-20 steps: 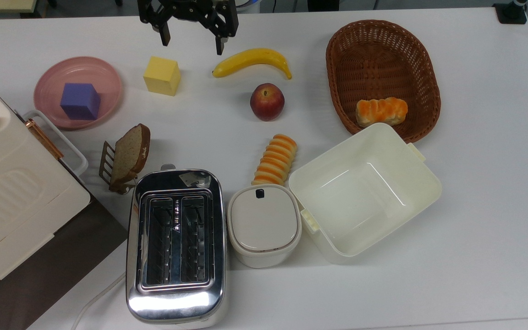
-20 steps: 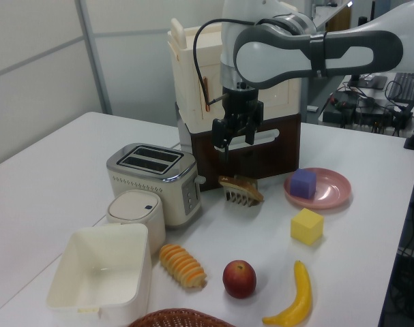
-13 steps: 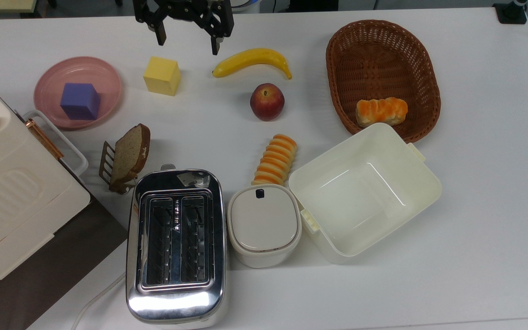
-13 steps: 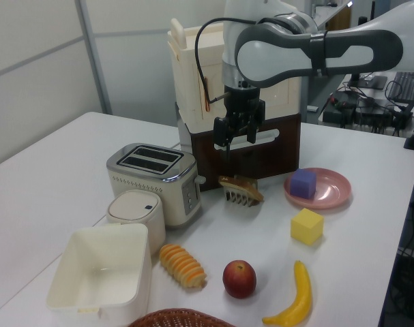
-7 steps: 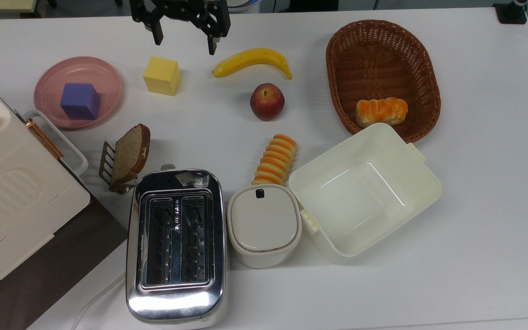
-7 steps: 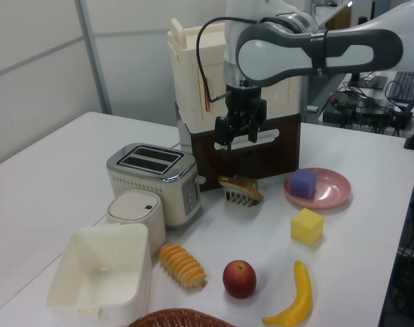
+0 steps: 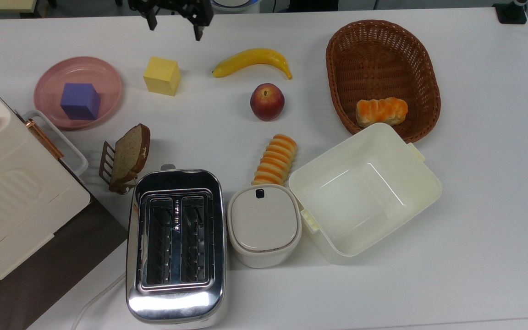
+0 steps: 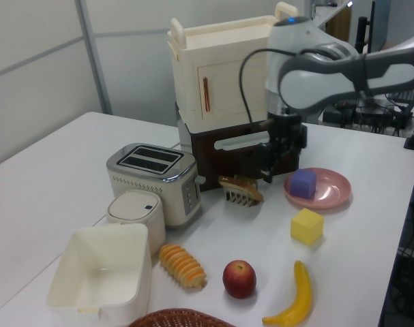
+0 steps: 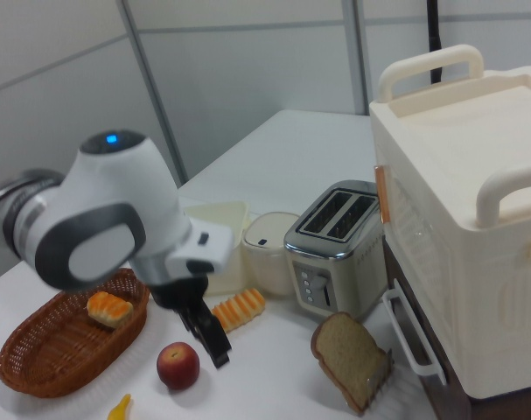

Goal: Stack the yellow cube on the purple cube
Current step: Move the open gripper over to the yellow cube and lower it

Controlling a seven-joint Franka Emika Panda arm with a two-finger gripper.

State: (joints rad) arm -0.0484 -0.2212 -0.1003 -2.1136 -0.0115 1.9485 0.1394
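The end effector has come lower, fingers spread; the yellow cube sits slightly skewed

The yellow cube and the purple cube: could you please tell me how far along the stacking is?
Nothing is stacked yet. The yellow cube sits on the table, apart from the purple cube, which rests in the pink plate. In hand: nothing; the gripper is open and empty, above the table's far edge in the top view. Left to do: grasp the yellow cube, lift it, carry it over and set it on the purple one.
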